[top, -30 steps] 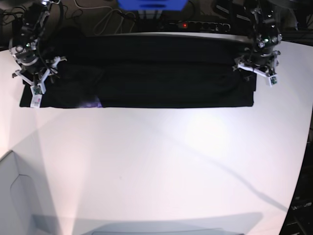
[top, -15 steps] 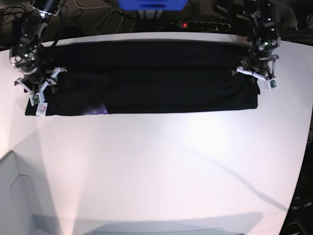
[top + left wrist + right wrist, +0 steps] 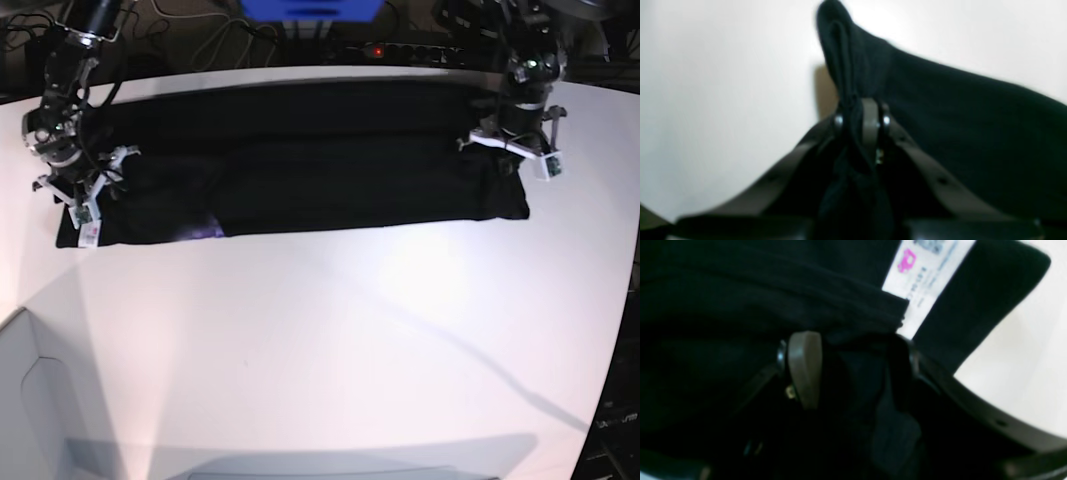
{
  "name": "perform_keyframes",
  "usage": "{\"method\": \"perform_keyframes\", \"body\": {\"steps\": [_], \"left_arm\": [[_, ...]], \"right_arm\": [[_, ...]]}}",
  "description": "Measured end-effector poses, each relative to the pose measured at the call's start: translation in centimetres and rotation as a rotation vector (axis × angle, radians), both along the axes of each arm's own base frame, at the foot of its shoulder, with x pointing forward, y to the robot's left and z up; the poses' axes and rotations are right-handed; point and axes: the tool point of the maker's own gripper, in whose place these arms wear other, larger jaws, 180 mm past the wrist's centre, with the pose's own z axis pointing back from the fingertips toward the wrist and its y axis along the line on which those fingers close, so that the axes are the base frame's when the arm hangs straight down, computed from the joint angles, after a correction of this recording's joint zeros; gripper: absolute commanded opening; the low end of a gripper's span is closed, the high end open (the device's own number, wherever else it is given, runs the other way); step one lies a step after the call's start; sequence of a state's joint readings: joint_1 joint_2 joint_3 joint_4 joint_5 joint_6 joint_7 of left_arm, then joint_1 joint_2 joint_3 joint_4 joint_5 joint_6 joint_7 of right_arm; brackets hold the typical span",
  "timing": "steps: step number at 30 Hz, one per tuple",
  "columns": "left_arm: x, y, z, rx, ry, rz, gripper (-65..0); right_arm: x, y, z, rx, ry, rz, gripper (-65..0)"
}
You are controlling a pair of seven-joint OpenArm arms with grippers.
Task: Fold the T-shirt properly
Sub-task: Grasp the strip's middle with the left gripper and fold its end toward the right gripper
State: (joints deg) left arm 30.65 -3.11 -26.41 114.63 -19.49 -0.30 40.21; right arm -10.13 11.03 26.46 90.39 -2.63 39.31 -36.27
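The T-shirt [image 3: 300,165] lies as a long black band across the far side of the white table [image 3: 330,340], mid lengthwise fold. The left gripper [image 3: 860,115] has its jaws clamped on the cloth at the band's right end; the right gripper [image 3: 846,368] sits part open around bunched cloth at the left end, beside a white label [image 3: 927,276]. Next move likely needs the clamped end carried over and laid flat before release.
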Motion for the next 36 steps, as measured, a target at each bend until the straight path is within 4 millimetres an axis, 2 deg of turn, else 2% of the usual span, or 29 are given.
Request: {"method": "perform_keyframes", "body": {"steps": [2,5,11,15,19,22,26,29,36], "left_arm": [[-0.2,-1.8,-1.0,-0.034,0.033,-0.038,-65.0],[0.2,-5.0,-1.4,-0.074,0.033,-0.115,-65.0],[0.4,-13.3,-1.9,-0.189,0.042,-0.309,-65.0],[1.2,-18.2,-1.0,-0.246,0.012,-0.433,-65.0],[2.2,-22.3,0.6,-0.285,-0.038,-0.542,-65.0],[2.8,-24.5,1.0,-0.303,-0.055,-0.603,-65.0],[3.6,-26.3,0.3,-0.298,-0.045,-0.661,-65.0],[3.5,-28.1,-0.6,-0.301,-0.019,-0.715,-65.0],[3.4,-31.3,-1.1,-0.303,-0.003,-0.816,-65.0]], "right_arm": [[0.0,0.3,0.0,-0.001,-0.005,-0.004,-32.1],[0.3,0.3,0.0,-0.009,-0.003,-0.005,-32.1],[0.8,0.3,0.2,-0.03,-0.006,0.0,-32.1],[1.2,0.2,0.3,-0.037,-0.005,-0.002,-32.1],[1.3,0.2,0.4,-0.036,-0.007,-0.002,-32.1],[1.3,0.2,0.4,-0.037,-0.007,-0.002,-32.1],[1.3,0.2,0.4,-0.036,-0.007,-0.002,-32.1],[1.3,0.2,0.4,-0.037,-0.006,-0.003,-32.1],[1.4,0.2,0.4,-0.036,-0.008,-0.002,-32.1]]}}
